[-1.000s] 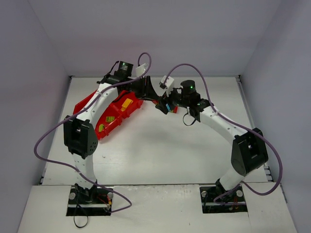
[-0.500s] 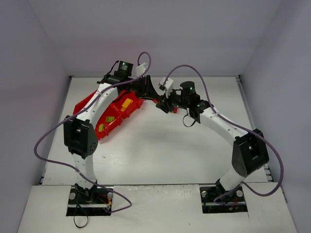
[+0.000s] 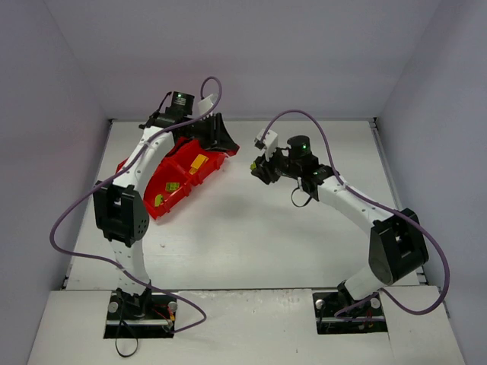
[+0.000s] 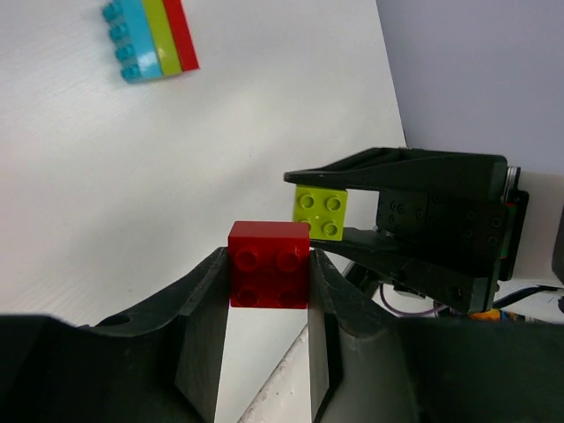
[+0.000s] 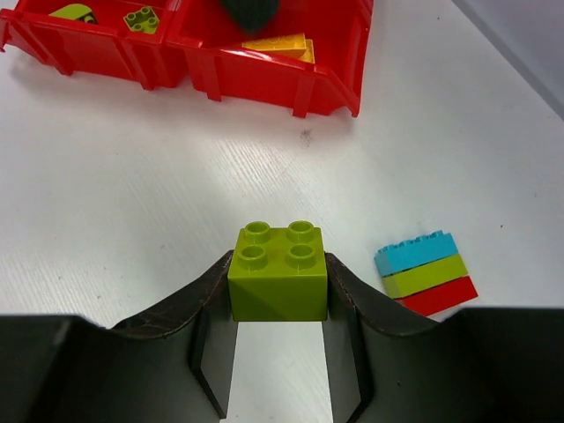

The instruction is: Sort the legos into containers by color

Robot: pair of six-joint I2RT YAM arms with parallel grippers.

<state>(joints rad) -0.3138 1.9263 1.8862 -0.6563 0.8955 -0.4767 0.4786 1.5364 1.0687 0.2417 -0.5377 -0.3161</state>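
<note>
left gripper [image 4: 268,295] pinches a red brick [image 4: 269,263]; right gripper [image 5: 278,313] pinches a lime green brick [image 5: 278,269]. each holds one colour, probably for separate compartments of the red tray [image 5: 264,75]. a teal-lime-red stack [image 5: 425,271] lies on the table [image 5: 132,203], apart from the tray.

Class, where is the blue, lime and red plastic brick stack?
In the right wrist view the stack lies on the white table, right of the lime brick the right gripper holds.
</note>
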